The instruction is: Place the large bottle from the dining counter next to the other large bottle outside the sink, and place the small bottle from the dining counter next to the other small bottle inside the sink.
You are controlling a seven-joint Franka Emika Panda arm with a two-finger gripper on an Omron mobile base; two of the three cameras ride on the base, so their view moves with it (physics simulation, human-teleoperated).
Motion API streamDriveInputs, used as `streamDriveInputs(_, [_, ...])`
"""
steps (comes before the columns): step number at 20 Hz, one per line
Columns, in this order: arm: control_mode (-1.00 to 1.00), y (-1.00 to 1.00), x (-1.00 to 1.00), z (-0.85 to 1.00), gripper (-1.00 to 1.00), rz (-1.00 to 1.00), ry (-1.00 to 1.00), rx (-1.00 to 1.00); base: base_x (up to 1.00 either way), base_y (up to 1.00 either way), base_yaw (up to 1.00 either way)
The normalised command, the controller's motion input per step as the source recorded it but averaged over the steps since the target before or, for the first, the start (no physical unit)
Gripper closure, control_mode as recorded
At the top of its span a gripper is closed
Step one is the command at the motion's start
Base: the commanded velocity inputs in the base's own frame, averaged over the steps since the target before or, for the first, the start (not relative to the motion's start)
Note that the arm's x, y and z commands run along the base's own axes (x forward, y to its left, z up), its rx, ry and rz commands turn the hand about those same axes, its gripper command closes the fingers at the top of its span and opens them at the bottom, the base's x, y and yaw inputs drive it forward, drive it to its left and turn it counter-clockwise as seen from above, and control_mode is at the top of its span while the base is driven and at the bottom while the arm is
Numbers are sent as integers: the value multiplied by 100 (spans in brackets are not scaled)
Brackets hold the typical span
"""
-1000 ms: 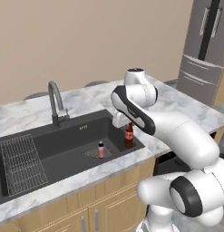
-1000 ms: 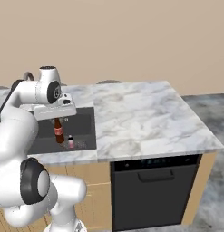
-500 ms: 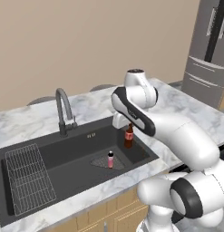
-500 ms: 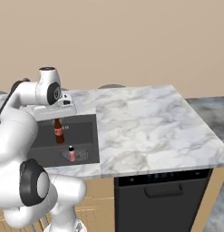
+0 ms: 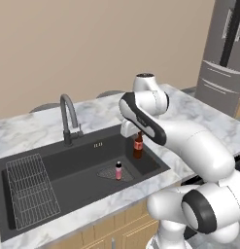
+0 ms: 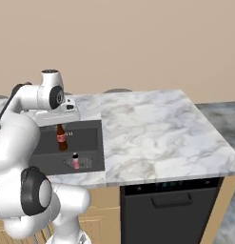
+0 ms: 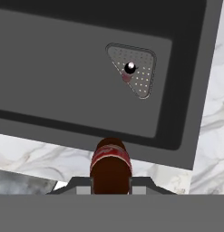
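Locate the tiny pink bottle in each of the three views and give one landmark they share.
Left base view: the pink bottle stands mid-frame in the sink, on the triangular drain plate.
Right base view: lower left, just below the held brown bottle.
Hand view: upper right, seen from above.
Shared landmark: the triangular drain plate.

The base has driven a little, so the whole scene shifts. In the left base view the sink and its faucet sit farther right than a second ago, and in the right base view the pink bottle sits lower. Carried along with the base, the gripper and the brown bottle it clamps now hang near the pink bottle over the right end of the basin, the gap between the two bottles being wider than before in the right base view.
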Motion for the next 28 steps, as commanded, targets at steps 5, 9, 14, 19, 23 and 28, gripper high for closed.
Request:
streamDriveInputs(5, [100, 0, 0, 0, 100, 0, 0, 0, 0, 0, 0])
streamDriveInputs(9, [100, 0, 0, 0, 100, 0, 0, 0, 0, 0, 0])
streamDriveInputs(14, [-100, 0, 0, 0, 100, 0, 0, 0, 0, 0, 0])
streamDriveInputs(19, [-100, 35, 1, -1, 100, 0, 0, 0, 0, 0, 0])
streamDriveInputs(23, [-100, 41, 1, -1, 100, 0, 0, 0, 0, 0, 0])
streamDriveInputs(28, [-100, 30, 2, 0, 100, 0, 0, 0, 0, 0, 0])
